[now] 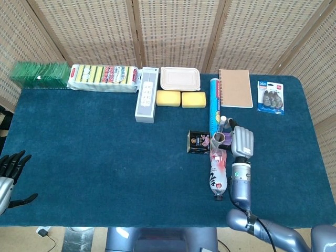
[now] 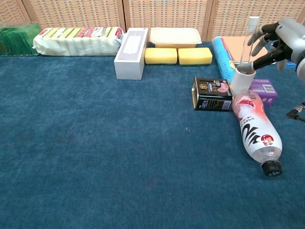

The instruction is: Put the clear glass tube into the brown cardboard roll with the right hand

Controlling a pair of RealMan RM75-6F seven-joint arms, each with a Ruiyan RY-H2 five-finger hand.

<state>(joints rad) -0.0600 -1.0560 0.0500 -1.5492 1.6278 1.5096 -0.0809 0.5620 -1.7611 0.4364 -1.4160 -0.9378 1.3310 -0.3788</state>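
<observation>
Right hand [image 2: 280, 39] at upper right, fingers [image 2: 262, 37] spread and reaching toward clear glass tube [image 2: 248, 39], seemingly just short of touching. Tube standing upright in brown cardboard roll [image 2: 242, 80] just below the fingers. Below the hand, purple box [image 2: 265, 88]; lower still, plastic bottle [image 2: 255, 130] lying flat.
</observation>
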